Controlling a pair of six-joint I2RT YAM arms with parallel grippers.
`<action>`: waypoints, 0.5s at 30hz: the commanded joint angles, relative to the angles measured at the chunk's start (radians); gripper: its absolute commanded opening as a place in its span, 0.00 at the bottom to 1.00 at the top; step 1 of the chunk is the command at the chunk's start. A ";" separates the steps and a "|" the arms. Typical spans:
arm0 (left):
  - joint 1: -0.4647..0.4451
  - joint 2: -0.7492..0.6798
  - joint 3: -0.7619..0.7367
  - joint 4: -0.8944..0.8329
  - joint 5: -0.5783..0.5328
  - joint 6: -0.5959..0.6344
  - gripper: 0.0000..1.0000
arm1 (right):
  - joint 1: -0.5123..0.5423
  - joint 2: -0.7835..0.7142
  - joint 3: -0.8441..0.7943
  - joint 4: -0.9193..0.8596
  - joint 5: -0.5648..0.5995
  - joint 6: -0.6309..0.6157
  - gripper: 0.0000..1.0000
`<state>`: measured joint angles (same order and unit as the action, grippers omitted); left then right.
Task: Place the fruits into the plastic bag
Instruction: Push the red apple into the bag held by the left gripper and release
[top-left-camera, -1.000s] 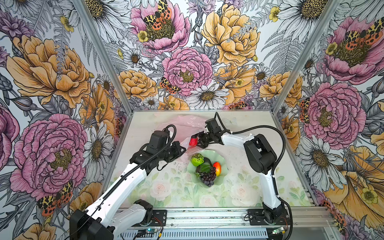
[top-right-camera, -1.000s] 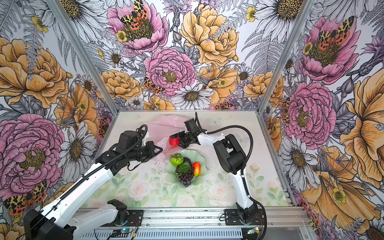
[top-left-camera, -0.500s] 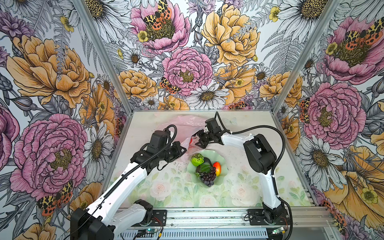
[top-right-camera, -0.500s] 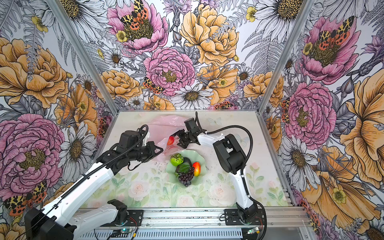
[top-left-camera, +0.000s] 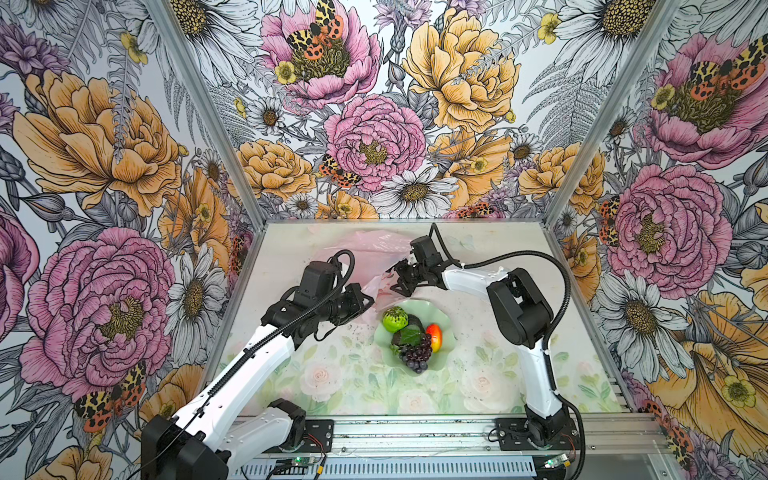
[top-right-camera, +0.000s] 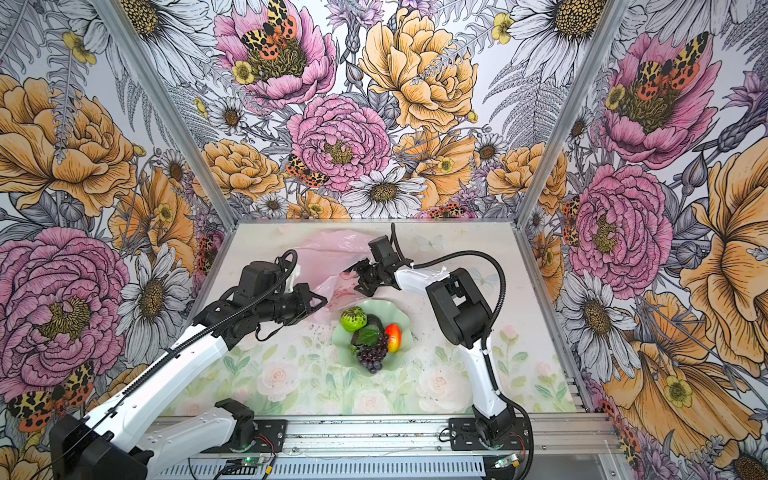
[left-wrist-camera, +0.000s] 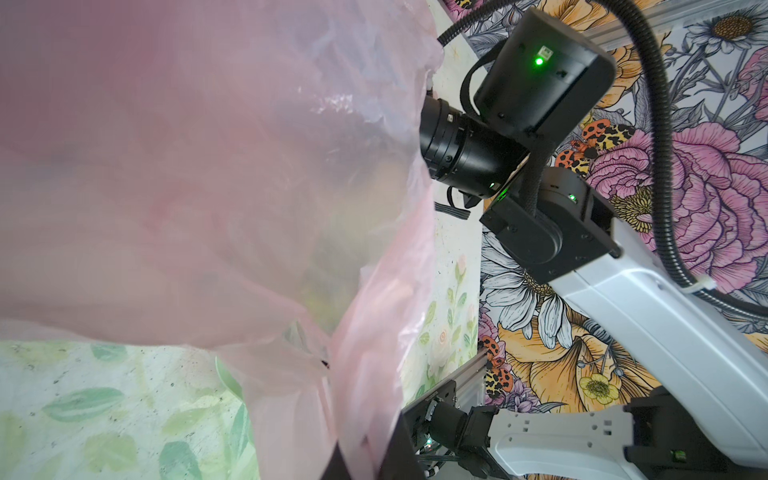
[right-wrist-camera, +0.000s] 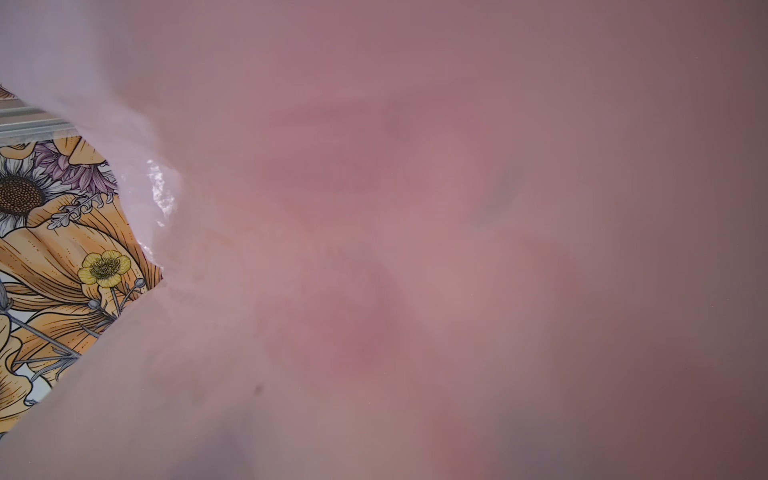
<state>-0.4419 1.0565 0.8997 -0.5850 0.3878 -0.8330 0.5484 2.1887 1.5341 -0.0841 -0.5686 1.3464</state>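
— Grippers: how do they stand?

— Your left gripper (top-left-camera: 368, 300) is clenched on an edge of the plastic bag (top-left-camera: 365, 249) and holds that film up off the table (top-left-camera: 498, 374). In the left wrist view the pink film runs down between its dark fingers (left-wrist-camera: 347, 463). Your right gripper (top-left-camera: 394, 282) sits at the bag's raised edge with its jaws spread and nothing between them.

— And the fruits?

— You have four on the pale green dish (top-left-camera: 448, 322), just in front of the bag. The bumpy green fruit (top-left-camera: 395, 319) is nearest the bag and the orange-red fruit (top-left-camera: 434, 336) is on the right. The grape bunch (top-left-camera: 415, 356) is at the front rim, with the blackish lump (top-left-camera: 400, 337) under its leaf.

— Anything in the bag?

— You cannot tell. The right wrist view shows only blurred pink film (right-wrist-camera: 415, 249) pressed close to the lens.
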 joint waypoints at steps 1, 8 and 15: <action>0.009 0.002 -0.021 0.022 0.024 0.023 0.00 | -0.008 0.002 -0.013 0.020 0.018 -0.003 0.87; 0.028 -0.004 -0.033 0.022 0.030 0.028 0.00 | -0.019 -0.070 -0.055 0.018 0.017 -0.036 0.87; 0.043 -0.009 -0.039 0.023 0.021 0.029 0.00 | -0.037 -0.187 -0.114 -0.014 0.000 -0.136 0.87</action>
<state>-0.4095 1.0565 0.8696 -0.5800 0.3946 -0.8265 0.5224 2.0914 1.4387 -0.0917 -0.5694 1.2819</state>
